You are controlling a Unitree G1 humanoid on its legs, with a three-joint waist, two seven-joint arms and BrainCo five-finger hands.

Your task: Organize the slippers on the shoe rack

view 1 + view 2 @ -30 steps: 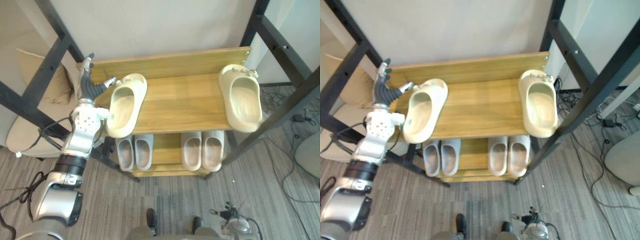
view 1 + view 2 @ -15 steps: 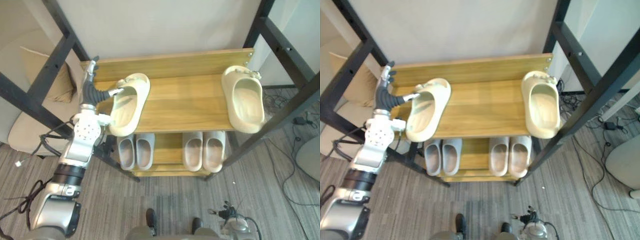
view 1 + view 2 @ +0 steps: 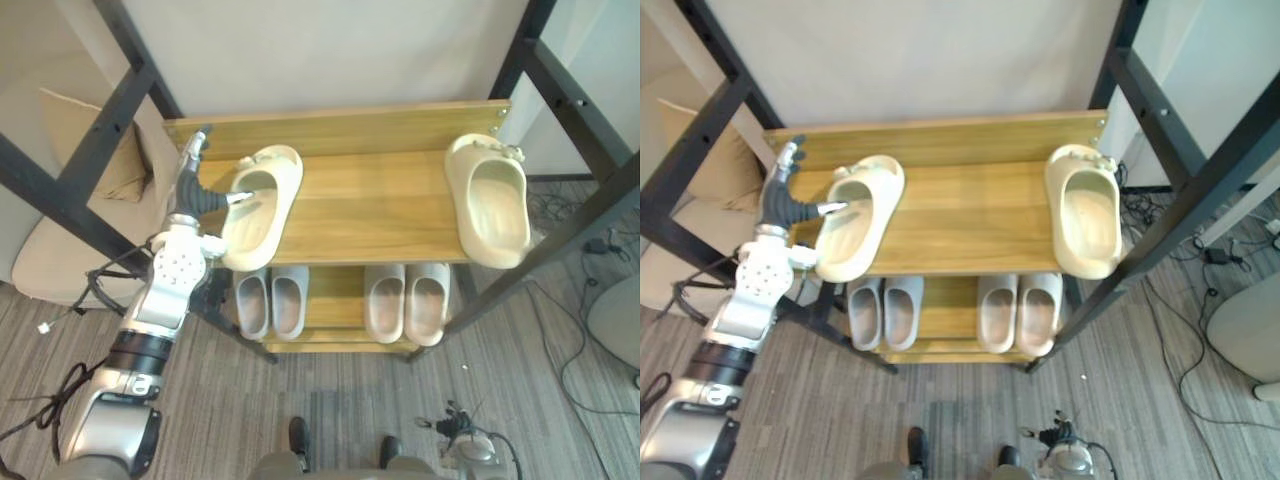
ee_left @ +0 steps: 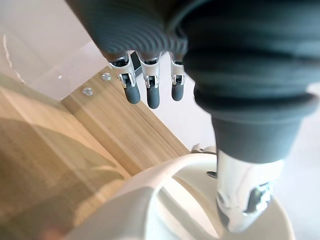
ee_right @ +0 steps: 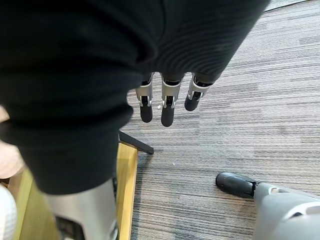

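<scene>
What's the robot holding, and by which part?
Nothing gripped: left robot hand open, thumb on the left cream slipper at its opening; right robot hand empty.

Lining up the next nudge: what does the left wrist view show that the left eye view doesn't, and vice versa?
Left wrist view: the left robot hand, thumb dipped into the left slipper, straight fingers clear of it over the back board. Left eye view: the right slipper at the right end of the top shelf, grey slippers below. Both: the left slipper on the top shelf.
</scene>
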